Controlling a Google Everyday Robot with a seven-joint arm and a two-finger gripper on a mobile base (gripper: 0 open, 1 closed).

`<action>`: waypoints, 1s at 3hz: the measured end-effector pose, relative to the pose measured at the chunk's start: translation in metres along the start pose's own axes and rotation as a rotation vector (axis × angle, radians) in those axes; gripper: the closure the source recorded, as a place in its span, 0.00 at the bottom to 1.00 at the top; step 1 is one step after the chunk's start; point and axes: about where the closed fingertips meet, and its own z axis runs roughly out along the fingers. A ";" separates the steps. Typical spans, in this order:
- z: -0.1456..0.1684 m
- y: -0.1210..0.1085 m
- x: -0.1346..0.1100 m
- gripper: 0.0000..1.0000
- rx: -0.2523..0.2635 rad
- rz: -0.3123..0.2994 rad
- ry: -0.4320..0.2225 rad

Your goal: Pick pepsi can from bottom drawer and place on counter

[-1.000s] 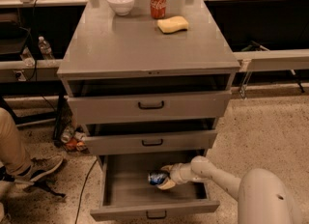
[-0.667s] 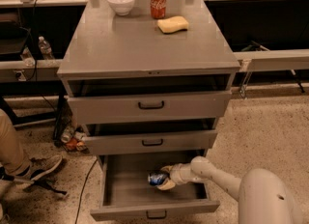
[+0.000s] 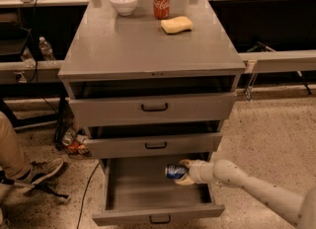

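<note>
Down at the front of the cabinet, the bottom drawer (image 3: 148, 193) stands pulled out, and its grey tray is open to the camera, with the small black handle on its front panel. Over the right part of this tray is the gripper (image 3: 181, 172), which comes in from the right at the end of a pale arm (image 3: 247, 183) that goes out of the picture at the lower right corner. The beige fingers (image 3: 184, 180) are pinching the pepsi can (image 3: 173, 171): one is above and one is below the right end of it. The pepsi can is lying on its side, the blue body pointing left, inside the outline of the bottom drawer near the back right; if it touches the drawer floor or is a little above it, I cannot tell. The middle drawer (image 3: 155, 145) and the top drawer (image 3: 154, 107) are each pulled out a little, with a dark gap above each front. On the desk (image 3: 148, 45), at the far edge, stand a white bowl (image 3: 123, 2) and, to the right of it, a red Coca-Cola can (image 3: 161, 2), which is upright. A yellow sponge (image 3: 177, 24) lies near the red can, a little nearer the camera and to its right. At the left edge, a person's leg and shoe (image 3: 43, 170) are on the speckled floor.
</note>
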 end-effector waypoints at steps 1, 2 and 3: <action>-0.064 -0.014 -0.021 1.00 0.135 -0.049 0.024; -0.113 -0.004 -0.053 1.00 0.211 -0.120 0.037; -0.111 0.032 -0.063 1.00 0.162 -0.137 0.029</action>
